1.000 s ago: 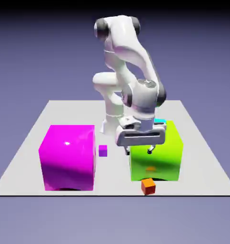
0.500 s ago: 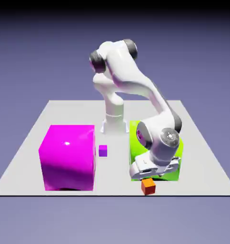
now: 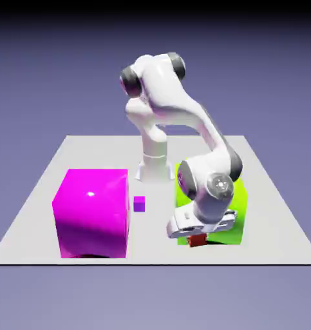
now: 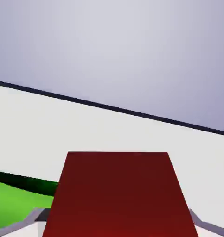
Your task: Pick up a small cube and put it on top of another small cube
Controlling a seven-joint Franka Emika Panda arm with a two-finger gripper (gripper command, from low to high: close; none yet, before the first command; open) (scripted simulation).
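Now my end effector (image 3: 197,236) has risen slightly higher than half a second ago and sits over the orange-red cube (image 3: 197,240), which shows only as a sliver beneath my hand, lifted from its place at the worktop's (image 3: 35,213) near edge in front of the lime-green cube (image 3: 235,222). From the hand view the cube (image 4: 119,194) fills the space between my fingertips (image 4: 37,215); they pinch it. The purple cube (image 3: 139,204) and magenta cube (image 3: 93,213) have not moved.
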